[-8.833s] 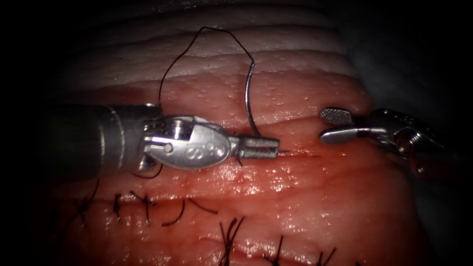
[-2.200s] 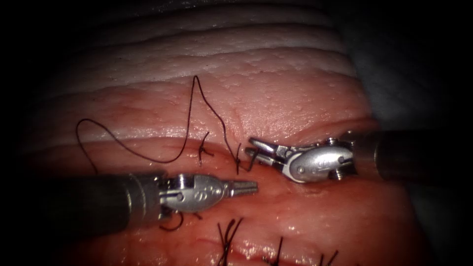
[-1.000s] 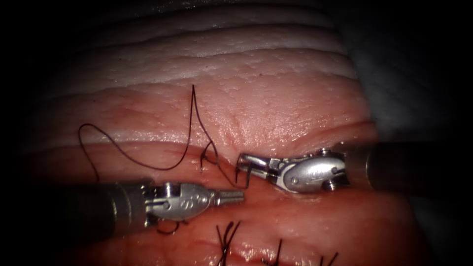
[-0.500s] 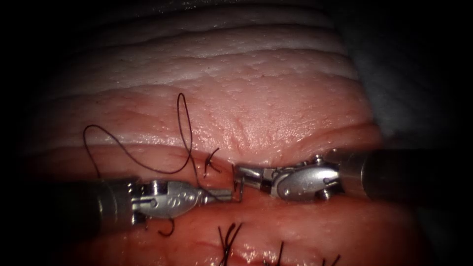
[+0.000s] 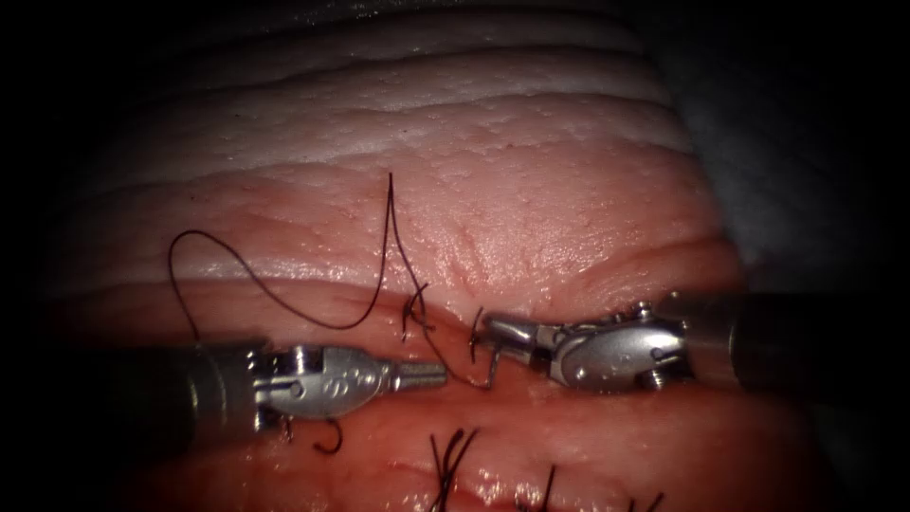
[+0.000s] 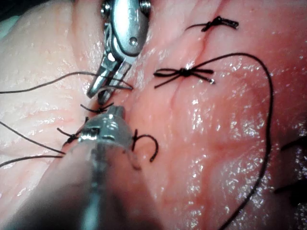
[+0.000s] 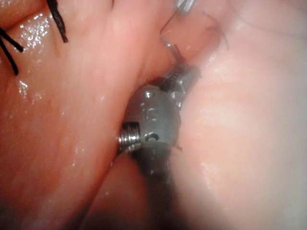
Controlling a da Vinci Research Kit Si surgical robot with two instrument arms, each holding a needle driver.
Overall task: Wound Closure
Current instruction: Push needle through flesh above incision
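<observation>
The needle [image 5: 493, 366] is gripped by the right claw [image 5: 495, 332], which is clenched on it. Just a short length of the curve is seen, hanging toward 6 o'clock from the jaw tips down to the tissue [image 5: 531, 209] at the line of the cut. Where along its curve it is held, and whether its lower end is in the tissue, cannot be told.

The thread [image 5: 284, 308] is seen running from the foot of the needle toward 10 o'clock, past a tied knot [image 5: 414, 308] on the cut to the left of the needle. From there it rises in a narrow upright loop toward 12 o'clock, then sweeps in a wide loop toward 9 o'clock over the pale upper tissue.

The left claw [image 5: 427, 374] is found at 9 o'clock of the needle, just beside it, with its jaws pressed together. The thread passes close to its tip; whether any thread is pinched there cannot be told.

Older stitches with cut thread ends [image 5: 447, 460] are seen toward 6 o'clock, well apart from the needle.
</observation>
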